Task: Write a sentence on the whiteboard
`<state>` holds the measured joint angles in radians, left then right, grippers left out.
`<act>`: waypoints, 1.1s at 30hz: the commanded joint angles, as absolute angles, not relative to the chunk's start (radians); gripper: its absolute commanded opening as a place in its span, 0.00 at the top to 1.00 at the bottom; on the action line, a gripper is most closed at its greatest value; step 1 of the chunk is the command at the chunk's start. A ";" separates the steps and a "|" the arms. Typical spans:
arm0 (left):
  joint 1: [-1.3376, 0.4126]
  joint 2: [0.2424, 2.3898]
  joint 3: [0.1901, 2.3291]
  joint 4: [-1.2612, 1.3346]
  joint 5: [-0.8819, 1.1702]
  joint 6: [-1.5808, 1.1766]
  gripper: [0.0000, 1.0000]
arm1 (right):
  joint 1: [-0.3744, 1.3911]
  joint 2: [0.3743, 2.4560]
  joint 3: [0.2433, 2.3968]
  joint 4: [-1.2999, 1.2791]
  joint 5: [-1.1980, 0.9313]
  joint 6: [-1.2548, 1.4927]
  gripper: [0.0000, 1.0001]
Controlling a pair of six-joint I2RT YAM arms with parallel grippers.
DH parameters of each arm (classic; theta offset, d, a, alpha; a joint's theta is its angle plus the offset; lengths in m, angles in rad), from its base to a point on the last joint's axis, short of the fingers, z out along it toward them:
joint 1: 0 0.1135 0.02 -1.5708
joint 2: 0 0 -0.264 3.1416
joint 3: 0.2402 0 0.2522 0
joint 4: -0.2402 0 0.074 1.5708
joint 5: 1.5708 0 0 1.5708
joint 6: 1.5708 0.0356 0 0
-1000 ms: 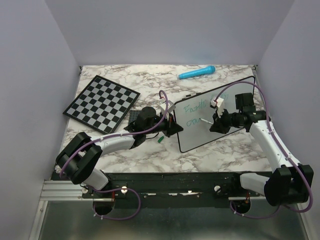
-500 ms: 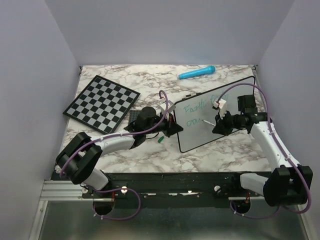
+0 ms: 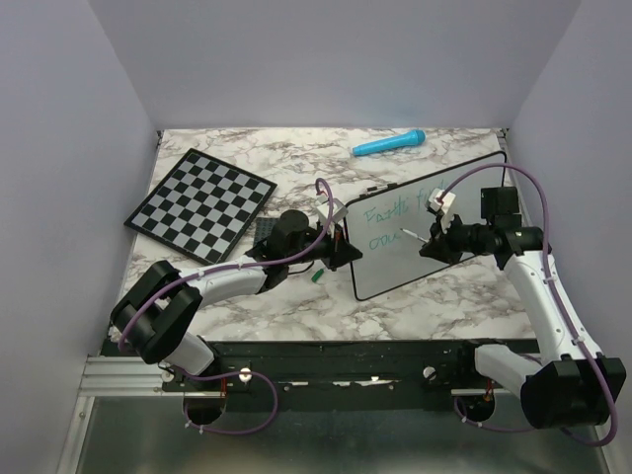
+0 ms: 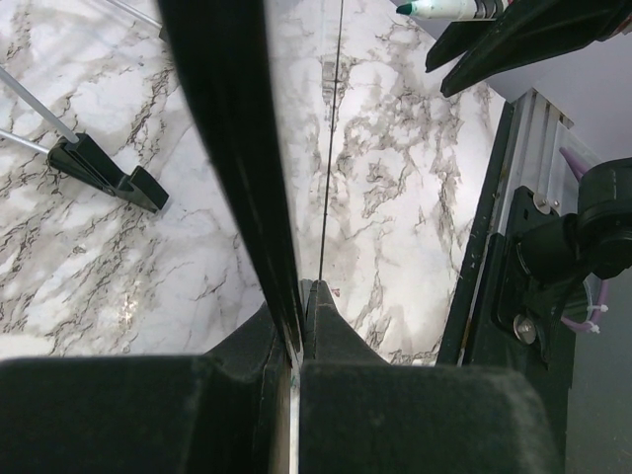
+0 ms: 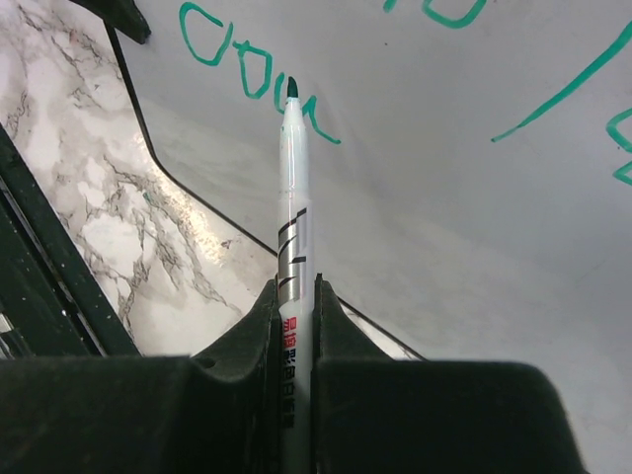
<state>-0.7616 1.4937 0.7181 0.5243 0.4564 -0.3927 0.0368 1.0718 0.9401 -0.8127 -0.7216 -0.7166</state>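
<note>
1. At my own wrists, nearest of all, my right gripper (image 5: 294, 296) is clenched on the marker (image 5: 292, 197). The jaws pinch the barrel at its printed band, and the teal tip points away at the board.
2. My left gripper (image 4: 299, 296) is clamped tight on the black frame at the left edge of the whiteboard (image 3: 415, 267).
3. I judge the marker light, stiff and rather slick. A pinch at mid-barrel looks right, because nearer the tip my jaws would hide the stroke.
4. The whiteboard stands tilted at mid-table between my two arms, on small black feet. It looks thin, rigid and light, so I expect it to skid or tip under pen pressure. The frame edge is the sensible hold, since it leaves the writing face alone.
5. The sentence (image 5: 259, 84) runs in thin teal strokes. The upper line seems to begin "Faith"; the lower reads roughly "cou", with the tip at its last stroke. I cannot tell whether it touches.
6. The marker's red label carries print too small to read.
7. Further back lie a chessboard (image 3: 200, 205) at far left and a blue object (image 3: 388, 144) near the far edge.
</note>
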 commanded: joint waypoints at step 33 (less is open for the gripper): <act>-0.773 1.520 0.707 0.407 0.457 -0.313 1.00 | -0.018 1.120 0.908 -0.773 -0.775 -0.790 0.99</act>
<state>-0.7616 1.4948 0.7238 0.5179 0.4583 -0.3855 -0.0151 1.1080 0.9092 -0.7853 -0.7639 -0.7635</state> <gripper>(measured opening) 0.061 0.148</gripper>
